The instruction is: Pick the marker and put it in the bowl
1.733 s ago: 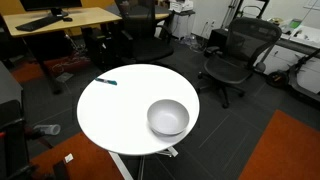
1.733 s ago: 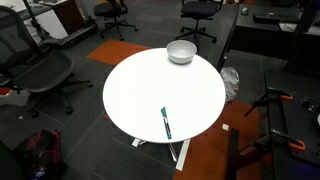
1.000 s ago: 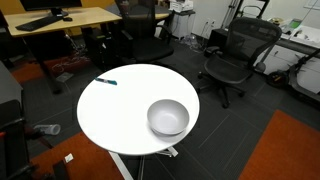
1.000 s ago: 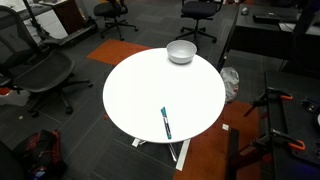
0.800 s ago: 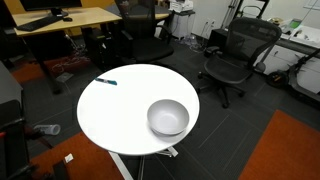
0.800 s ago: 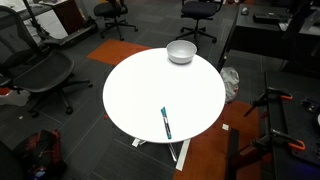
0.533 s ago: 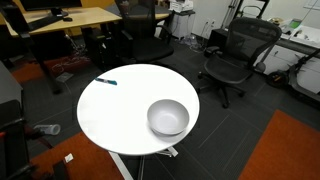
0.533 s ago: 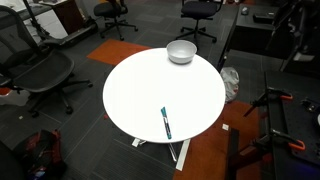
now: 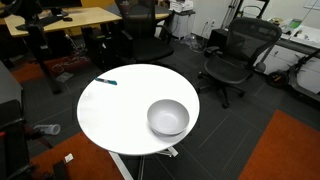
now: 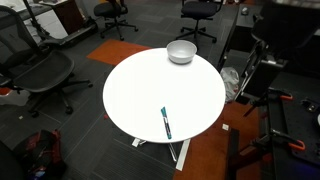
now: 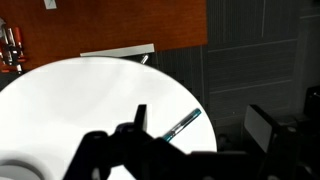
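1. Furthest left in an exterior view, the marker (image 9: 106,82) lies flat near the upper-left edge of the round white worktop (image 9: 115,115).
2. Further right, the bowl (image 9: 168,117) stands upright at the lower right of that worktop, well apart from the marker.
3. From the wrist, the marker (image 11: 183,124) shows as a slanted stick right of centre. The pincer (image 11: 188,150) is a dark blur along the bottom edge, its fingers spread apart with nothing between them.
4. Nothing is grasped, so the approach looks like the step in hand.
5. Next, the pincer likely needs to descend over the marker, set its fingers across the thin shaft, and close low against the worktop.
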